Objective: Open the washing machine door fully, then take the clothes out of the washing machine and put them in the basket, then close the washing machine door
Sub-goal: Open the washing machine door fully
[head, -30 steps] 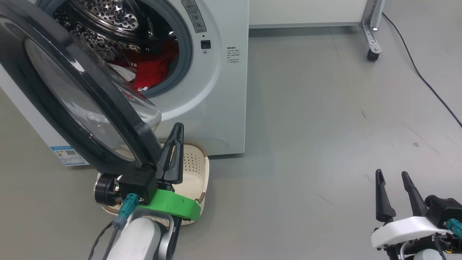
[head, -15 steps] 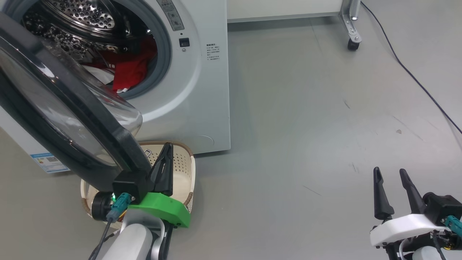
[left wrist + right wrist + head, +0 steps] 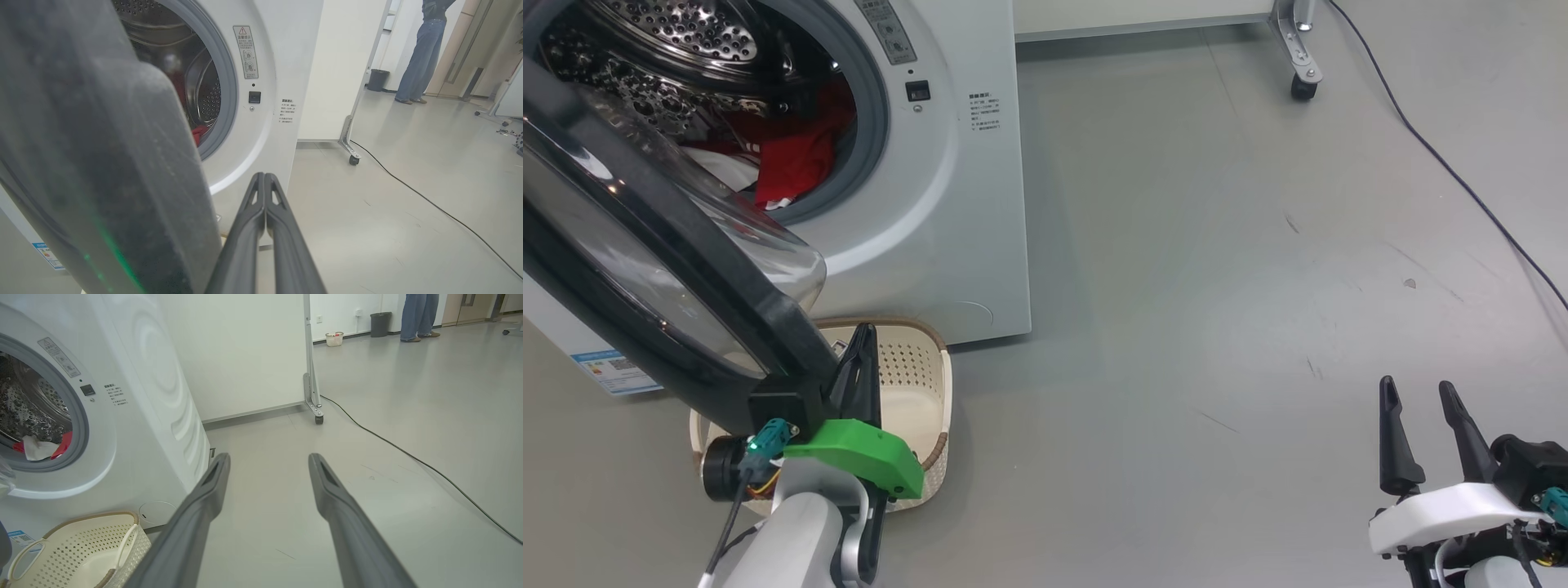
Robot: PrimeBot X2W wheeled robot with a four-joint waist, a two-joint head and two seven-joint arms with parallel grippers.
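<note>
A warning-triangle sticker [image 3: 246, 52] sat on the washing machine [image 3: 261, 163], two o'clock of its opening. Its print was too small to read.

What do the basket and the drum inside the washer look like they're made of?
The basket: likely cream moulded plastic, matte, with punched holes and a brown woven-look rim. The drum: apparently polished steel, shiny and perforated.

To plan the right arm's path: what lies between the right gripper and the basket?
In the head view, bare grey floor lies between the right gripper and the basket.
</note>
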